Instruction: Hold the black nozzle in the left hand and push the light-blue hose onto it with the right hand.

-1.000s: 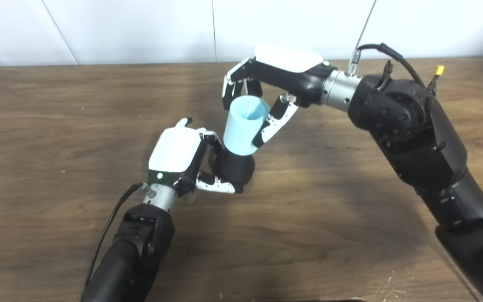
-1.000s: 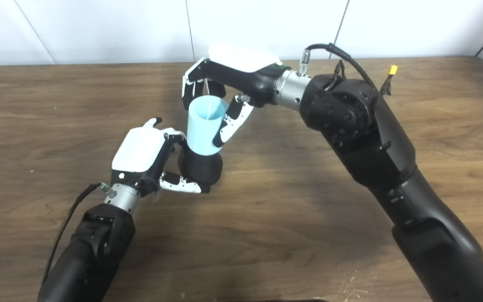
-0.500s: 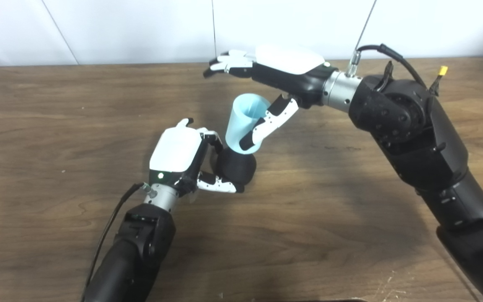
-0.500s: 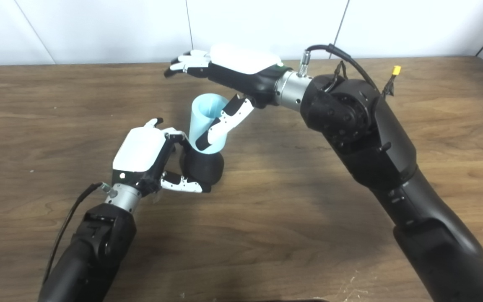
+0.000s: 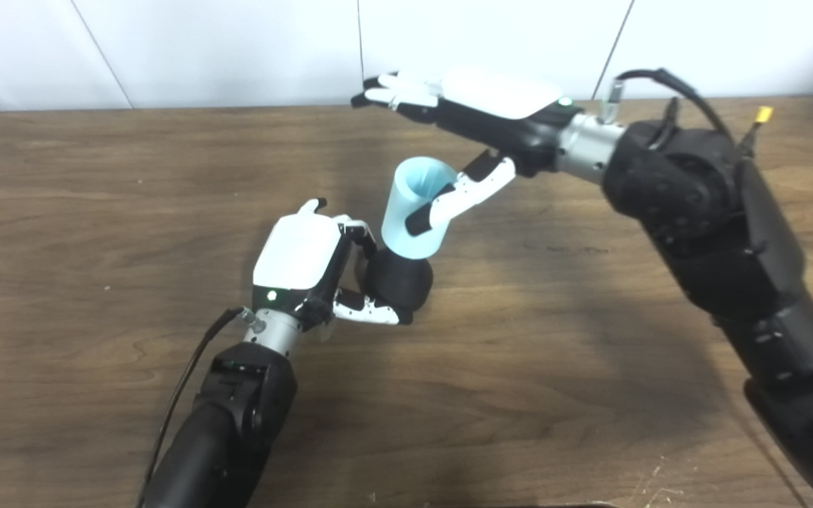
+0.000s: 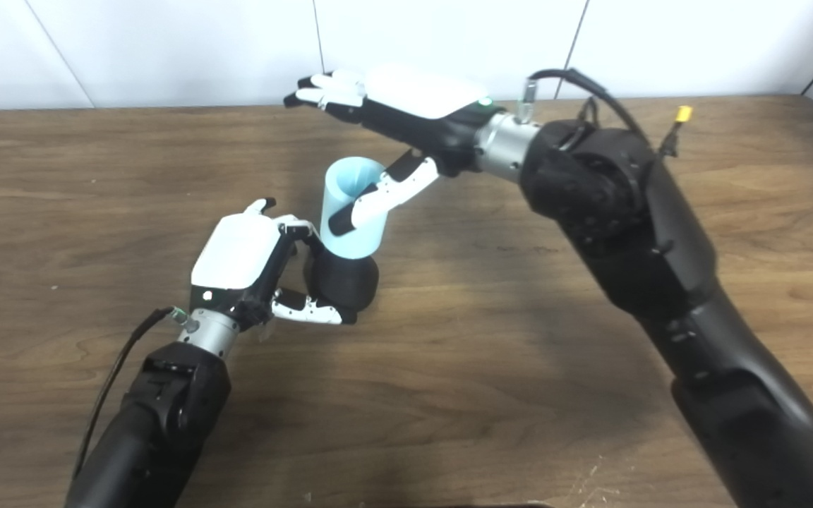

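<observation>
Since a second ago, released: right hand [image 5: 480,113], upper centre of frame, spread open with fingers stretched flat, only the thumb lying against the hose. At centre left, left hand [image 5: 308,264] clamped around the rounded black plastic nozzle [image 5: 398,282], standing on the brown wooden table [image 5: 96,176]. Just right of it, seated on the nozzle's top, the light-blue tubular hose [image 5: 410,222], tilted slightly. No readable writing anywhere.

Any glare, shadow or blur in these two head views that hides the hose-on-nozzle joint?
Left eye view: the right hand's white back is blown out; soft shadows fall on the table. Right eye view: the light-blue hose reads sharp, but the black nozzle shows little surface detail, held by the left hand.
</observation>
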Action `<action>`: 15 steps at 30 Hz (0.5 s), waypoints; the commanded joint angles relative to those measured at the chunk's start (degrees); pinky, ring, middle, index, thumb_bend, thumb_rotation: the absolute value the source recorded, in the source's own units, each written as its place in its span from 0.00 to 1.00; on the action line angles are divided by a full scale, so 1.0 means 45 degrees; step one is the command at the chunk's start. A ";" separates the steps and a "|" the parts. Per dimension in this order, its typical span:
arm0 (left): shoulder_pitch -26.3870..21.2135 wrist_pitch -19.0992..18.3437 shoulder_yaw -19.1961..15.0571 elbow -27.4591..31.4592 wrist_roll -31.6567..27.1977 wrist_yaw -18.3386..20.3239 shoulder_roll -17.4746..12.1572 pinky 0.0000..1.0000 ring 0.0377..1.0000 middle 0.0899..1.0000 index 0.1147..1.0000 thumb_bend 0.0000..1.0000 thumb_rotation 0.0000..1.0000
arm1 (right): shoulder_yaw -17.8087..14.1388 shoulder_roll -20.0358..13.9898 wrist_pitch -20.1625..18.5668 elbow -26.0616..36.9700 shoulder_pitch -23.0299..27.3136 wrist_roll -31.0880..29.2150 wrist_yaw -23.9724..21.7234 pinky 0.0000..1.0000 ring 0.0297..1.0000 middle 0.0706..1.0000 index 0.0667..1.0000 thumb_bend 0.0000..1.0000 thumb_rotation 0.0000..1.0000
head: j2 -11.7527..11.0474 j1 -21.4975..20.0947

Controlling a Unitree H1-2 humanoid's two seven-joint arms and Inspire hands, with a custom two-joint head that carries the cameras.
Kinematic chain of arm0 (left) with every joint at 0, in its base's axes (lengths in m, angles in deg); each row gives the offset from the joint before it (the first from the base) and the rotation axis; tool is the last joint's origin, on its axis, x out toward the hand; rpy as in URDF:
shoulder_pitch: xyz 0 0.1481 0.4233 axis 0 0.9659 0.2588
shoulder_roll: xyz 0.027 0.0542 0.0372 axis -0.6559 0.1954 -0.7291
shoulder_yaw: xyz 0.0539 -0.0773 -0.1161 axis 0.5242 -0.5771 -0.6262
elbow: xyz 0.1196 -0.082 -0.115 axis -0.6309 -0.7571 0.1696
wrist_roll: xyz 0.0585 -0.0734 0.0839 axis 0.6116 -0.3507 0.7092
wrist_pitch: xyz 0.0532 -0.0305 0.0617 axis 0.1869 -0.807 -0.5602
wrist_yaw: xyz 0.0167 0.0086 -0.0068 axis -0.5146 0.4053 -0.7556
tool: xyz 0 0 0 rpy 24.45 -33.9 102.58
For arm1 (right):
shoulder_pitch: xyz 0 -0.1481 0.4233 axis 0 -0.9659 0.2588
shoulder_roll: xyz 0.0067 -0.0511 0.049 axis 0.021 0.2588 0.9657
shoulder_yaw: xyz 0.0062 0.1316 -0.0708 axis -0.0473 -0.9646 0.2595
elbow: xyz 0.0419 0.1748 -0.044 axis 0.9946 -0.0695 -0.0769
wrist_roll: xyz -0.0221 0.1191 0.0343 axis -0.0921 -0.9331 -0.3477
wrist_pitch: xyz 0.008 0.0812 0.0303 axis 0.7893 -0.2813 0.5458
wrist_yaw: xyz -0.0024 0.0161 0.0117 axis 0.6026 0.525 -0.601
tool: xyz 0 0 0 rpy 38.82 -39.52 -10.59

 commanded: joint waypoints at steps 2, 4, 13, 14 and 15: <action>0.0029 0.0218 0.0201 0.0154 -0.0132 0.0257 0.0130 0.92 0.71 0.61 0.42 0.52 0.05 | -0.0383 -0.0322 0.0264 0.0858 -0.0107 -0.0129 0.0304 0.95 1.00 1.00 1.00 0.76 0.80 | 0.0020 0.0025; 0.0041 0.0223 0.0184 0.0158 -0.0159 0.0251 0.0119 0.92 0.71 0.61 0.42 0.52 0.04 | -0.0554 -0.0408 0.0559 0.1116 -0.0444 -0.0195 0.0567 0.95 1.00 1.00 1.00 0.74 0.81 | 0.0023 0.0017; 0.0028 0.0205 0.0177 0.0120 -0.0130 0.0299 0.0068 0.92 0.71 0.62 0.42 0.52 0.05 | -0.1382 -0.0418 0.2257 0.1735 -0.2417 -0.0345 0.1789 0.97 1.00 1.00 1.00 0.64 0.90 | -0.0004 -0.0007; 0.0029 0.0202 0.0180 0.0125 -0.0124 0.0309 0.0066 0.92 0.71 0.61 0.42 0.52 0.05 | -0.1402 -0.0398 0.2257 0.1862 -0.2638 -0.0318 0.1806 0.98 1.00 1.00 1.00 0.64 0.90 | -0.0004 -0.0007; 0.0031 0.0201 0.0181 0.0132 -0.0125 0.0314 0.0066 0.92 0.71 0.61 0.42 0.52 0.05 | -0.1410 -0.0356 0.2205 0.2004 -0.2845 -0.0282 0.1805 0.99 1.00 1.00 1.00 0.64 0.91 | -0.0004 -0.0007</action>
